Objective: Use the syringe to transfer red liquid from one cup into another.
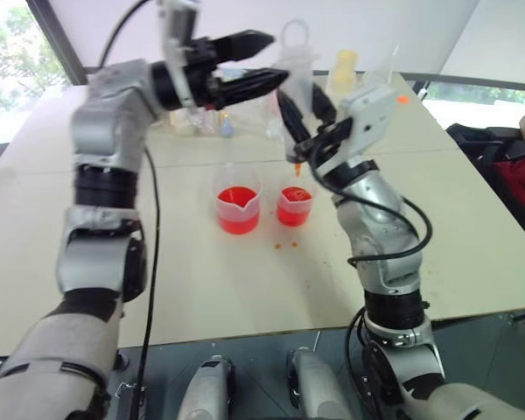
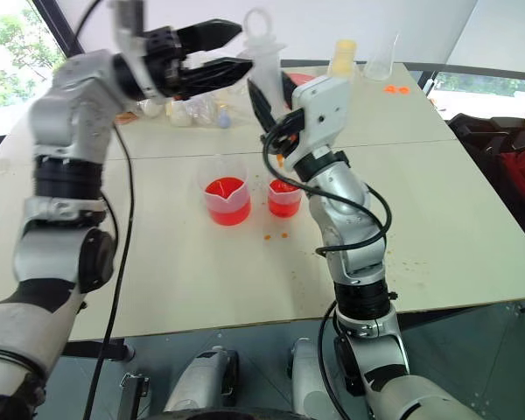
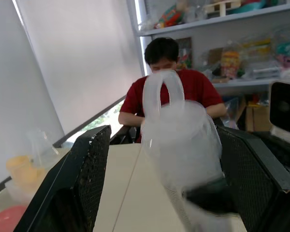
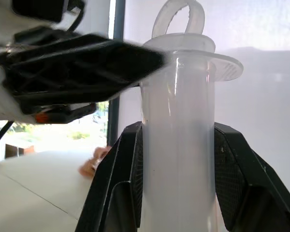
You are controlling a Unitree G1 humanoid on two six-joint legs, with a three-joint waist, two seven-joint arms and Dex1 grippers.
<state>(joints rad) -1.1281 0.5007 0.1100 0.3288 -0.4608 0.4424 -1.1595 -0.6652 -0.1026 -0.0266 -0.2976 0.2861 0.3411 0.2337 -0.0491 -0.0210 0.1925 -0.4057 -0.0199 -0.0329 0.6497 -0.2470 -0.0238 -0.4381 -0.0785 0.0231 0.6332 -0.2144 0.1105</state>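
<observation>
Syringe (image 4: 178, 145) in clamped right tool (image 1: 299, 131)

Readable text: none can be read in any view.
Wide clear plastic beaker with red liquid (image 1: 237, 208): measuring marks are too small to read.
Narrow clear plastic beaker with red liquid (image 1: 295, 206): no print can be made out.
Large clear plastic syringe (image 4: 179, 145): the barrel looks plain, no scale is legible.
Packages on the shelf behind the person (image 3: 232, 58): coloured packs, the lettering is blurred.
</observation>
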